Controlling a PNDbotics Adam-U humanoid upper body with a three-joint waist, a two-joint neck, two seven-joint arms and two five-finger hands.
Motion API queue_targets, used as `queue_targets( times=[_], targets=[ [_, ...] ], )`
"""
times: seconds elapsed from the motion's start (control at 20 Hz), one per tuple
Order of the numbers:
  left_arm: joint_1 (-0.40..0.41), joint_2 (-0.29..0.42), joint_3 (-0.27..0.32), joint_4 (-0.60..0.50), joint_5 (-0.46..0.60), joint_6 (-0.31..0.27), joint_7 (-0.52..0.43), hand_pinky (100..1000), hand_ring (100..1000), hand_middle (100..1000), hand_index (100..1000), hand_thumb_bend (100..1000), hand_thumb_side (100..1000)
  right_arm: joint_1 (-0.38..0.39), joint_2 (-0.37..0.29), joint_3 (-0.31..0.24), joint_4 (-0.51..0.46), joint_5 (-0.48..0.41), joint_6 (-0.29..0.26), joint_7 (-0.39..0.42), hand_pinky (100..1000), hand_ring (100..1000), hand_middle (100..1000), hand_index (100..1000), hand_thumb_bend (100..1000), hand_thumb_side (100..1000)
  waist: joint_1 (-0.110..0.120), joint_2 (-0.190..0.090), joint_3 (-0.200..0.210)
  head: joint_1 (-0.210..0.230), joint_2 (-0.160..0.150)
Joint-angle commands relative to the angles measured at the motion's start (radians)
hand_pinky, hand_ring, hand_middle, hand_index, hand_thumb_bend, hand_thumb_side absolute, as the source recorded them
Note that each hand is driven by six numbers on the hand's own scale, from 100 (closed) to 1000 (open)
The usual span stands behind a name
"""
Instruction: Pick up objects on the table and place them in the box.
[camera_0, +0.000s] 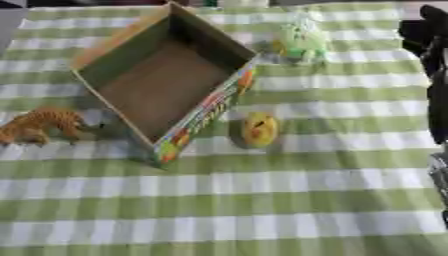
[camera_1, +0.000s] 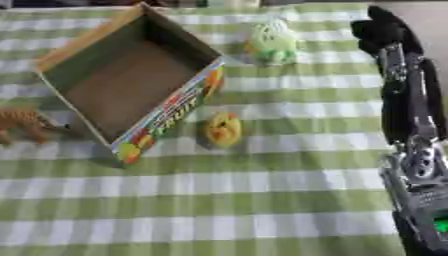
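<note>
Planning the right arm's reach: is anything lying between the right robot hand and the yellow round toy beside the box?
Nothing visible does. The right robot hand hangs at the far right edge, and only bare green-and-white checked tablecloth lies between it and the yellow round toy. The pale green toy sits farther back.

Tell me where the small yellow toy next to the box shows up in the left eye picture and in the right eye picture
Left eye view: the yellow toy lies just right of centre, on the checked cloth, beside the box's printed long side.
Right eye view: the yellow toy sits at the middle of the picture, a little further left than in the other view.
Shared landmark: the open cardboard box directly to the toy's left in both views.
</note>
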Motion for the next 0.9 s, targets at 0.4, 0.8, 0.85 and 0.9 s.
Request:
queue_targets(
  times=[0.4,0.8,0.85,0.9],
  targets=[
    [-0.011,0.014,0.001,-0.014,0.004,0.000,0.003,855,775,771,861,100,957,-0.006,-0.017,-0.004,-0.021,0.008,0.003,0.002,884,845,752,913,100,1000,0.001,-0.009,-0.002,0.000,-0.010],
    [-0.018,0.039,0.006,-0.014,0.000,0.007,0.012,846,778,776,868,100,953,-0.008,-0.021,-0.003,-0.021,0.009,0.003,0.003,885,846,752,913,100,1000,0.003,-0.007,-0.003,0.003,-0.015],
    [-0.021,0.048,0.008,-0.014,-0.001,0.011,0.015,843,779,778,869,100,953,-0.008,-0.022,-0.003,-0.021,0.009,0.003,0.003,885,846,751,913,100,1000,0.003,-0.007,-0.004,0.003,-0.017],
    [-0.025,0.061,0.010,-0.014,-0.005,0.017,0.020,839,779,778,870,100,952,-0.008,-0.023,-0.003,-0.021,0.009,0.003,0.004,884,846,751,913,100,1000,0.004,-0.008,-0.004,0.004,-0.018]
  ],
)
